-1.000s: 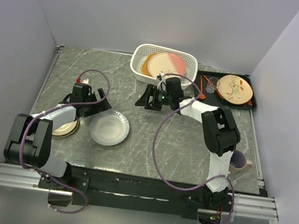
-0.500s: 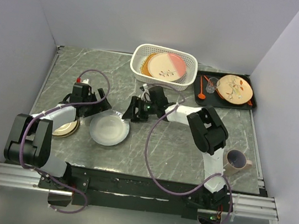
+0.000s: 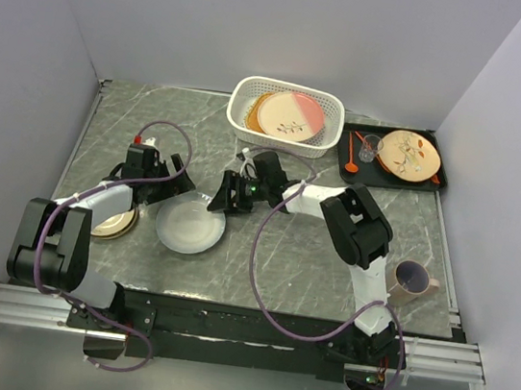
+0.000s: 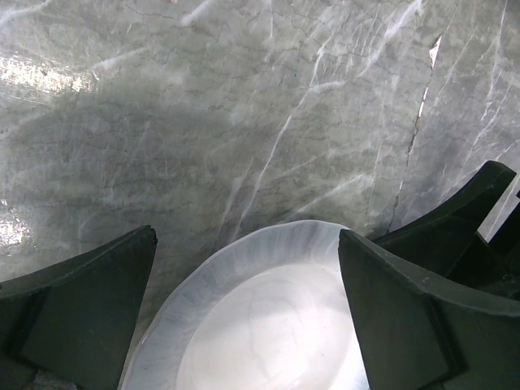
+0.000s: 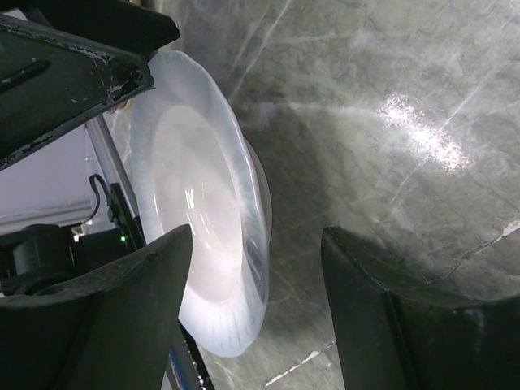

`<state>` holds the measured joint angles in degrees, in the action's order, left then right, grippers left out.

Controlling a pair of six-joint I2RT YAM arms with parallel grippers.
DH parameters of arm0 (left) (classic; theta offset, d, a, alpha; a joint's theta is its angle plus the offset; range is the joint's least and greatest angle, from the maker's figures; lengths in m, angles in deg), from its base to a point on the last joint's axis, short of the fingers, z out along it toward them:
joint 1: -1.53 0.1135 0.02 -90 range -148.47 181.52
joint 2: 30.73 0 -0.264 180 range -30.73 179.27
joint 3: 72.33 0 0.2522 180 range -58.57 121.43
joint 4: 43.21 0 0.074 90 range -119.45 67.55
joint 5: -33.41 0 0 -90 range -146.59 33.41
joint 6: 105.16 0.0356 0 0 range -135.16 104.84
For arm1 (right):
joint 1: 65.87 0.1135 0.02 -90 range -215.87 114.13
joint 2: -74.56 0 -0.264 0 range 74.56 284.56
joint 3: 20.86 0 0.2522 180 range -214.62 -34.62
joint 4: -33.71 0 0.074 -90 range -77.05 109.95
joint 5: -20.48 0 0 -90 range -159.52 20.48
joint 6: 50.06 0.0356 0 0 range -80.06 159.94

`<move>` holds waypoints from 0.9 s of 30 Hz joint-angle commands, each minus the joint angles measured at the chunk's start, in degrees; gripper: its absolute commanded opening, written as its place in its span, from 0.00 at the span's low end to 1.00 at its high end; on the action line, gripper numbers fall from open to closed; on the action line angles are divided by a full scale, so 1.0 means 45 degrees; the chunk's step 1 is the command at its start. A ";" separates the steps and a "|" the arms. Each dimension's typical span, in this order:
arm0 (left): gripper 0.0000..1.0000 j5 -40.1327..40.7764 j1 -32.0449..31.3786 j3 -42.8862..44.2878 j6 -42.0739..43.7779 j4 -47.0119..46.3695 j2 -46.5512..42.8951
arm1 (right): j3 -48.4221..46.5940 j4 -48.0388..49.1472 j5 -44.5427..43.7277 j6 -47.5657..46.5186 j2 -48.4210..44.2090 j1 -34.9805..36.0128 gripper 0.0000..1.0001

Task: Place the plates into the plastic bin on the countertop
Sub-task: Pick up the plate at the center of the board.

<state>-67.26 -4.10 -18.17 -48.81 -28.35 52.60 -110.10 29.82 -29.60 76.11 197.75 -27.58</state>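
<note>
White plate (image 3: 190, 224) lies flat on the countertop (image 3: 306, 252). My left gripper (image 3: 165, 185) and right gripper (image 3: 219, 194) flank its far rim, both spread wide, grasping nothing. The plastic bin (image 3: 277, 143) stands well beyond the plate.

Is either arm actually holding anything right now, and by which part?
Nothing is held. The left gripper and right gripper are both open, fingers spread near the white plate's rim; the plate lies on the countertop.
</note>
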 commanded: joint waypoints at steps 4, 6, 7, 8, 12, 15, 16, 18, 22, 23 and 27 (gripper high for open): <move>0.99 -0.0147 0.0059 0.0280 0.0134 -0.0441 -0.0354 | -0.0394 0.0092 0.0210 0.0050 0.0689 0.0242 0.61; 0.99 -0.0128 0.0059 0.0260 0.0114 -0.0460 -0.0354 | -0.0414 0.0092 0.0230 0.0069 0.0728 0.0282 0.60; 0.99 -0.0147 0.0059 0.0260 0.0114 -0.0460 -0.0334 | -0.0433 0.0112 0.0249 0.0089 0.0786 0.0340 0.59; 0.99 -0.0166 0.0059 0.0260 0.0114 -0.0499 -0.0353 | -0.0433 0.0092 0.0269 0.0089 0.0826 0.0321 0.57; 0.99 -0.0147 0.0059 0.0201 0.0114 -0.0480 -0.0354 | -0.0531 0.0015 0.0425 0.0070 0.1060 0.0399 0.47; 0.99 -0.0108 0.0059 0.0182 0.0134 -0.0499 -0.0373 | -0.0511 0.0072 0.0523 0.0108 0.1177 0.0419 0.34; 0.99 -0.0069 0.0079 0.0182 0.0114 -0.0499 -0.0392 | -0.0511 0.0073 0.0562 0.0108 0.1236 0.0419 0.32; 0.99 -0.0069 0.0079 0.0182 0.0114 -0.0480 -0.0393 | -0.0531 0.0073 0.0562 0.0108 0.1236 0.0438 0.24; 0.99 -0.0049 0.0079 0.0162 0.0114 -0.0499 -0.0432 | -0.0550 0.0034 0.0562 0.0089 0.1256 0.0438 0.14; 0.99 -0.0049 0.0079 0.0162 0.0114 -0.0499 -0.0432 | -0.0550 0.0034 0.0581 0.0089 0.1256 0.0438 0.10; 0.99 -0.0030 0.0079 0.0162 0.0095 -0.0519 -0.0451 | -0.0531 0.0033 0.0562 0.0069 0.1236 0.0419 0.03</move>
<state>-67.26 -4.02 -18.17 -48.81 -28.37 52.49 -111.65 31.72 -25.91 78.05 201.80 -26.21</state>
